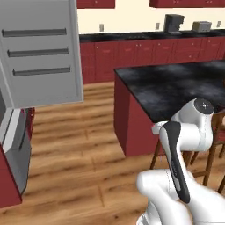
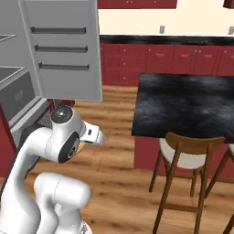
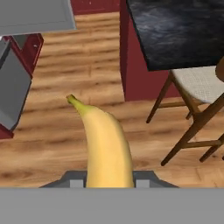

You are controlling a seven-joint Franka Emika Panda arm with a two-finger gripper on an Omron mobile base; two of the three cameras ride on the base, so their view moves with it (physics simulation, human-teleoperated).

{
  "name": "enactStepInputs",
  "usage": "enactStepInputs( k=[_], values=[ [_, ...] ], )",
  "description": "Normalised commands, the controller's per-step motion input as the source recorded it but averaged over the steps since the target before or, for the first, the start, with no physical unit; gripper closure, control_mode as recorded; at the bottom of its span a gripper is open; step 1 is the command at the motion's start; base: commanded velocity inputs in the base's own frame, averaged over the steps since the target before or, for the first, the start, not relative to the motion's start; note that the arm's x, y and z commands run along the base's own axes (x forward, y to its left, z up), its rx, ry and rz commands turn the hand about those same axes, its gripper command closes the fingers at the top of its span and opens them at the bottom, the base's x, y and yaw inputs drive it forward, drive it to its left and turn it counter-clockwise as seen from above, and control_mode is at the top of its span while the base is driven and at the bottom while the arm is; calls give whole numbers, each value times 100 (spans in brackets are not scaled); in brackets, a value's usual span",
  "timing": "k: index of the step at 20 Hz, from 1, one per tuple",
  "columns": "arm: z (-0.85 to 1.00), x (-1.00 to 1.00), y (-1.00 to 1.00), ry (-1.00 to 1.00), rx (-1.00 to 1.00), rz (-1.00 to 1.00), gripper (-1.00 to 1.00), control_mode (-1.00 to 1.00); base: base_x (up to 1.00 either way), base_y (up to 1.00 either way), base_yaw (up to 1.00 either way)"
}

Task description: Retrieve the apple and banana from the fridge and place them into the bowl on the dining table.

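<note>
We carry the banana in our gripper; in the hand view it rises from between the fingers, which are clamped on its lower end, and its stem tip points up and to the left over the wooden floor; in the right base view a small yellow piece of it shows just under the arm's wrist. The fridge stands at the left of the left base view with its door swung open, three dark shelf rails across the inner face; in the right base view the same door hangs open above the arm, and grey inner shelves show at the far left. The dining table, a black marbled worktop on a dark red base, lies to the right of the fridge, well apart from it across bare floor; a wooden chair with a pale seat is pushed up to its near edge. Red cabinets line the back wall; we cannot make out the bowl or the apple.
</note>
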Motion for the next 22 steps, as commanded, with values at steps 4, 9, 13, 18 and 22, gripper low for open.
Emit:
enactStepInputs(
  k=[4, 9, 13, 18, 22],
  values=[
    [0, 0, 0, 0, 0, 0, 100, 100, -1, -100, -10],
    [0, 0, 0, 0, 0, 0, 100, 100, 0, -100, -11],
    [0, 0, 0, 0, 0, 0, 100, 100, 0, -100, -12],
    [0, 0, 0, 0, 0, 0, 100, 100, 0, -100, -13],
    [0, 0, 0, 0, 0, 0, 100, 100, 0, -100, -11]
  ],
)
